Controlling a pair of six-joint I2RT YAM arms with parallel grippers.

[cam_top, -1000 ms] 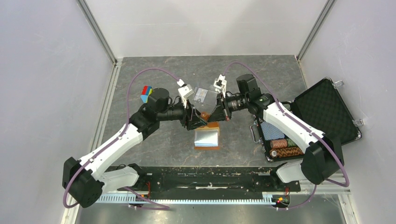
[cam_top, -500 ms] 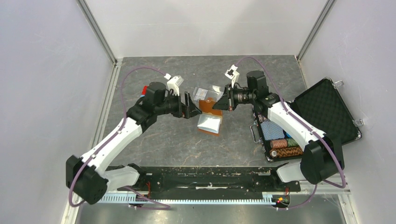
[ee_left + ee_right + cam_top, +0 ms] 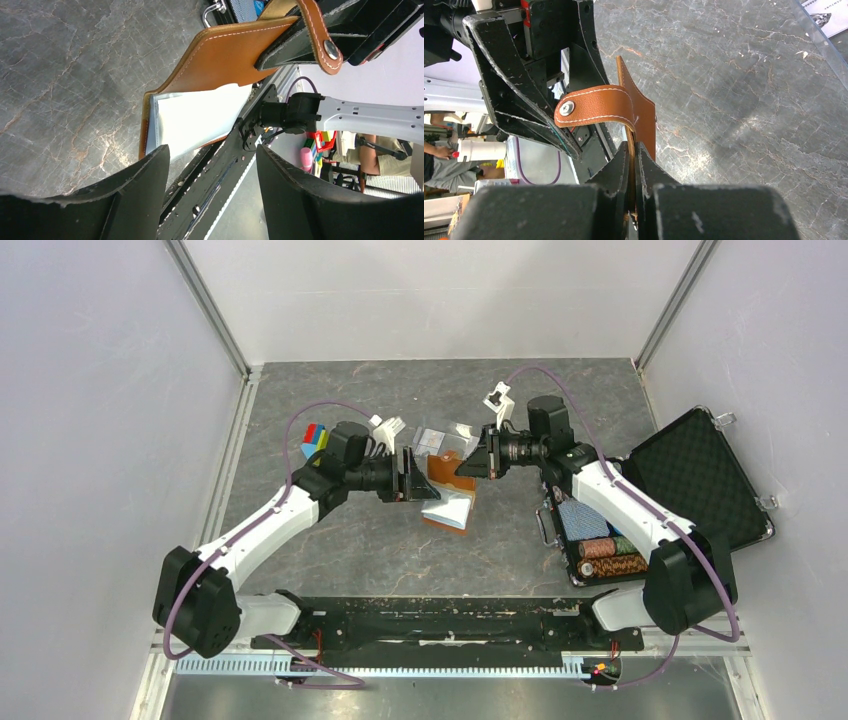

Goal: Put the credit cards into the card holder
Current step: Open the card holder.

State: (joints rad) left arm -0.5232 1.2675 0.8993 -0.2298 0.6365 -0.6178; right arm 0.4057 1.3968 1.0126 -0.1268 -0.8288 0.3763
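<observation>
Nudged the left gripper (image 3: 425, 483) back in toward the card holder (image 3: 443, 470) since half a second ago, and swung the left elbow nearer the middle of the table (image 3: 380, 550); barely budged on the right side. Holding the card holder up off the grey stone with the right gripper (image 3: 466, 465), fingers (image 3: 616, 170) pressed tight together on the edge of the brown leather flap, plain as day from the right wrist. Hanging open below that pinch, with the lower panel sloping down toward the near edge; touching the table or just clear of it, cannot tell. Showing a pale card (image 3: 200, 120) tucked in the inner pocket, caught nicely from the left wrist. Curling over the top with the snap tab (image 3: 594, 106), unfastened, stud turned toward the left gripper. Keeping the left fingers (image 3: 135, 195) spread wide just beside the open card holder, gripping nothing. Spotting a clear plastic tray (image 3: 440, 438) just behind the two grippers, contents too blurred to name. Off to the right, spotting an open black foam-lined case (image 3: 700, 475) with stacks of chips (image 3: 605, 558) in its near half; off to the left, a small coloured block (image 3: 315, 437) beside the left arm.
</observation>
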